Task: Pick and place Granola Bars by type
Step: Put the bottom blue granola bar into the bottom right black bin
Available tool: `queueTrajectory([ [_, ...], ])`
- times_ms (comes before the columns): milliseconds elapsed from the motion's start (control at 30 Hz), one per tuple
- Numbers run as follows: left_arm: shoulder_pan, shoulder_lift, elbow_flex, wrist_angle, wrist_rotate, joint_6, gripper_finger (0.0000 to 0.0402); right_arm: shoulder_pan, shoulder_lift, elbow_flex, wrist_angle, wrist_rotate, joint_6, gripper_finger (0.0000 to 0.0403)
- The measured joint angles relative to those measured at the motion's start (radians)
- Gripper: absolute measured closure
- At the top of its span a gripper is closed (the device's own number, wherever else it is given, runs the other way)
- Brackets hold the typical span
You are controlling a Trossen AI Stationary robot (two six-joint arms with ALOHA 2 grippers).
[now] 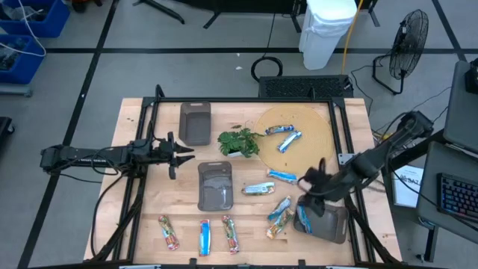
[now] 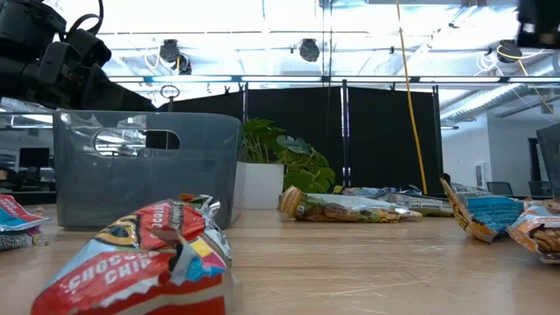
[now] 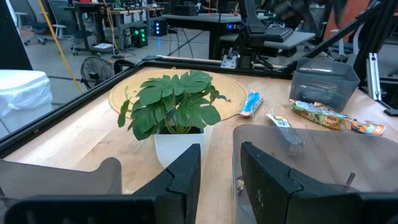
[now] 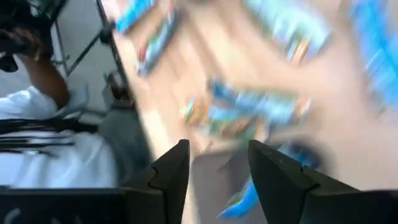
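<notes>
Looking straight down: right gripper (image 1: 312, 181) above the tray (image 1: 332, 228) at the table's right front corner, fingers apart, nothing held; one blue bar (image 1: 303, 217) in that tray. Other bars (image 1: 283, 212) scattered just left of it, three more (image 1: 203, 236) along the front edge, two (image 1: 287, 140) on the round mat (image 1: 317, 134). Left gripper (image 1: 173, 155) waiting at the left, beside the plant (image 1: 239, 142).

At table height: red bar (image 2: 149, 262) nearest, grey tray (image 2: 144, 166) behind.

Left wrist: fingers (image 3: 186, 177) parted, empty, facing the plant (image 3: 177, 115).

Right wrist: fingers (image 4: 171, 171) spread, blurred bars (image 4: 249, 115) beyond.
</notes>
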Motion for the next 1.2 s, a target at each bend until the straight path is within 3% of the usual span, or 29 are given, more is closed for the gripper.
queueTrajectory([
  [133,0.000,0.000,0.000,0.000,0.000,0.000,0.0284,0.000,-0.089,0.000,-0.095,0.292,-0.184,0.0250],
  [333,0.000,0.000,0.000,0.000,0.000,0.004,0.0284,0.000,-0.160,-0.002,-0.293,0.833,-0.324,0.0250],
  [500,0.000,0.000,0.000,0.000,0.000,0.020,0.0284,-0.008,-0.188,-0.117,-0.254,1.337,-0.364,0.0250],
  [533,0.000,0.000,0.000,0.000,0.000,0.016,0.0284,-0.018,-0.192,-0.152,-0.241,1.387,-0.363,0.0250],
  [700,0.000,0.000,0.000,-0.005,0.000,-0.004,0.0284,-0.181,-0.236,-0.267,-0.240,1.397,-0.310,0.0250],
  [833,0.000,0.000,0.000,-0.013,0.000,-0.005,0.0284,-0.284,-0.289,-0.311,-0.243,1.304,-0.260,0.0250],
  [1100,0.000,0.000,0.000,-0.025,0.000,-0.001,0.0284,-0.342,-0.405,-0.359,-0.214,1.232,-0.343,0.0250],
  [1200,0.000,0.000,0.000,-0.025,0.000,0.000,0.0284,-0.342,-0.456,-0.416,-0.128,1.156,-0.386,0.0250],
])
